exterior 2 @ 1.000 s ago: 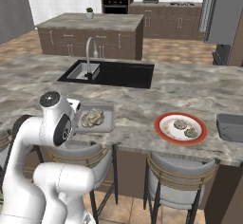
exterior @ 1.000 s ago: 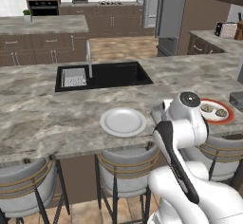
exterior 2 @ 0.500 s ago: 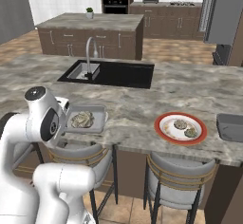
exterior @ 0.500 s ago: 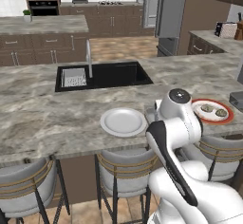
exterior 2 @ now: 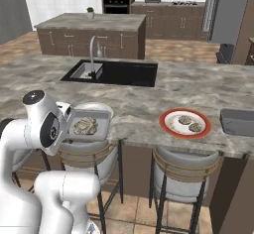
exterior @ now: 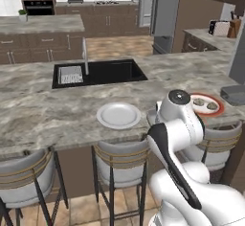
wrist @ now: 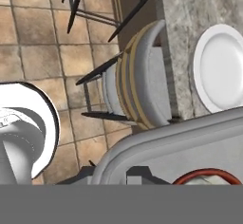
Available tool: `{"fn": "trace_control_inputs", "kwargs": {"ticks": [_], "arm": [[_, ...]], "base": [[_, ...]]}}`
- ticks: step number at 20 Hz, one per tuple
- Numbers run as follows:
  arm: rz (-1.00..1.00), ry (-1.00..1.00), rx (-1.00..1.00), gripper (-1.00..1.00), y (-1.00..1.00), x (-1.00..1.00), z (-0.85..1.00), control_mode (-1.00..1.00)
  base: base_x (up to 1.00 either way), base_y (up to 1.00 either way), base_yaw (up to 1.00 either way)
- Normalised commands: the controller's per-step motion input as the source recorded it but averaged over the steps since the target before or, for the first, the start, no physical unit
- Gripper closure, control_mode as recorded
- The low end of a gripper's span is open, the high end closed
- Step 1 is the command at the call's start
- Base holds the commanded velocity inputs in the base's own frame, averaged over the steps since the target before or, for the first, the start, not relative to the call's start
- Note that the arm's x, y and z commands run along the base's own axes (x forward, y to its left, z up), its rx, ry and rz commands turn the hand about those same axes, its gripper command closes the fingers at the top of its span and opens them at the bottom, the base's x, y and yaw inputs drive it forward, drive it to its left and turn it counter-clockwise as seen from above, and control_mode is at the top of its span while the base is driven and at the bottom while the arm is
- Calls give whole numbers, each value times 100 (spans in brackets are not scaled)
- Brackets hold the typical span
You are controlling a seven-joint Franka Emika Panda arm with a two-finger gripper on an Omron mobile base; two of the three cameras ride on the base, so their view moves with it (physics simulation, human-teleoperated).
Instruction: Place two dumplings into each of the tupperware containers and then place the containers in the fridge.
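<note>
Right, pincer [wrist: 137, 174] is shut on the near rim of one tray [exterior 2: 90, 124]: light grey, shallow, rounded corners, low walls. In the hand view the rim [wrist: 166, 144] curves as a smooth grey band right against the finger tips. Mottled beige dumplings [exterior 2: 84, 125] lie lumped inside the tray, just past the pincer; can't tell the count.

Bench [exterior 2: 149, 104] is veined grey marble. The tray sits at its near edge, beside a plain round white plate [exterior 2: 97, 107]. In the hand view that plate [wrist: 220, 73] is ahead of the pincer, beyond the rim.

A grey padded stool [wrist: 142, 76] with brass-banded back and thin black legs is also ahead of the pincer, tucked against the bench edge over tan floor tiles.

Well off to the pincer's side: a red-rimmed plate [exterior 2: 184, 123] carrying two more dumplings [exterior 2: 184, 120], apart from each other. Farther the same way, a second tray [exterior 2: 238, 121] sits at the bench end.

Across the bench from the pincer: a black sink [exterior 2: 116, 73] with a curved tap. The flat grey fridge [exterior 2: 230, 10] stands far back, with the bench between it and the pincer.
</note>
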Motion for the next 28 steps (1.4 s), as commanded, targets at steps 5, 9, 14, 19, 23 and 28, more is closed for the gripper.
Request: {"fn": "trace_control_inputs", "kwargs": {"ticks": [5, 9, 14, 19, 23, 28], "arm": [[0, 0, 0, 100, 0, 0, 0, 100], [0, 0, 0, 100, 0, 0, 0, 100], [0, 0, 0, 100, 0, 0, 0, 100], [0, 0, 0, 100, 0, 0, 0, 100], [0, 0, 0, 100, 0, 0, 0, 100], [0, 0, 0, 100, 0, 0, 0, 100]], "base": [[-46, 32, -7], [-41, 78, -3], [-38, 71, -3], [-35, 79, -4], [-32, 81, -4], [-23, 83, -4]]}}
